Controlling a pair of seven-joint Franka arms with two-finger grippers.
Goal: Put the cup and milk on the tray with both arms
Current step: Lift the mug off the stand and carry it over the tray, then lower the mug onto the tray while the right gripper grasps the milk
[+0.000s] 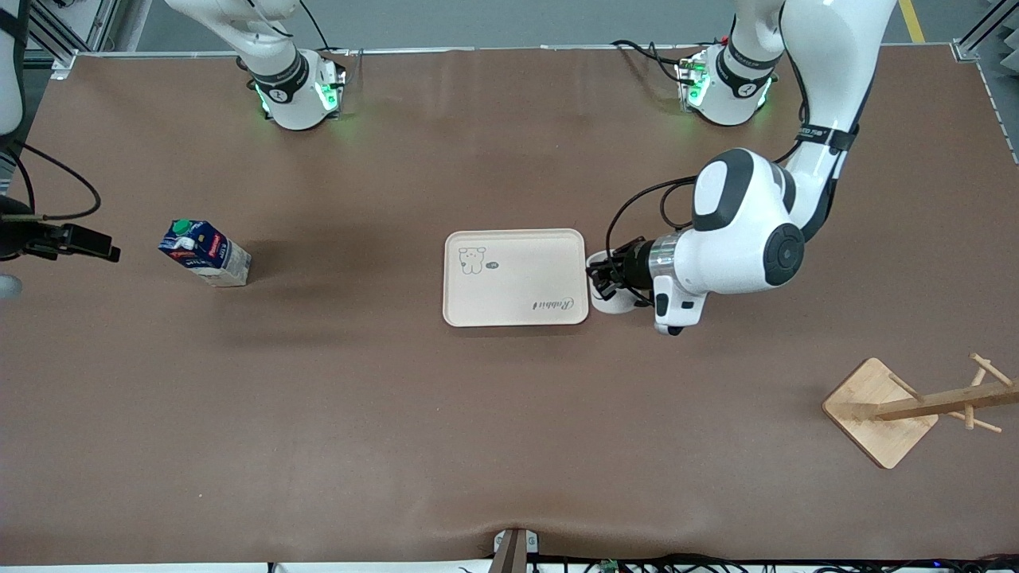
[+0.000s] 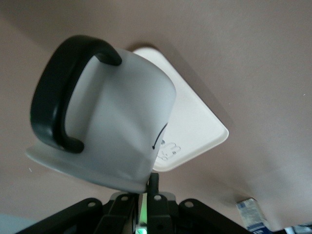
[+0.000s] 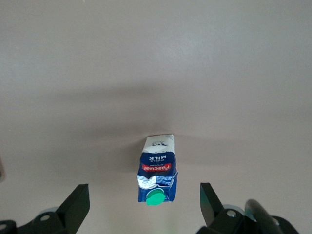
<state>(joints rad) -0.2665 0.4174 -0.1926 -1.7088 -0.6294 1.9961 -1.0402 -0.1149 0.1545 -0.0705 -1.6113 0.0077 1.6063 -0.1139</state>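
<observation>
The left gripper (image 1: pixel 603 278) is clenched on the rim of the cup (image 2: pixel 114 124) and holds it tilted just beside the tray (image 1: pixel 515 277), at the tray's edge toward the left arm's end of the table; whether the cup touches the table I cannot tell. The milk (image 1: pixel 204 252) stands upright on the table, well apart from the tray, toward the right arm's end. The right gripper (image 3: pixel 144 204) hangs above the milk with its fingers (image 3: pixel 75 204) spread wide and grasping nothing.
</observation>
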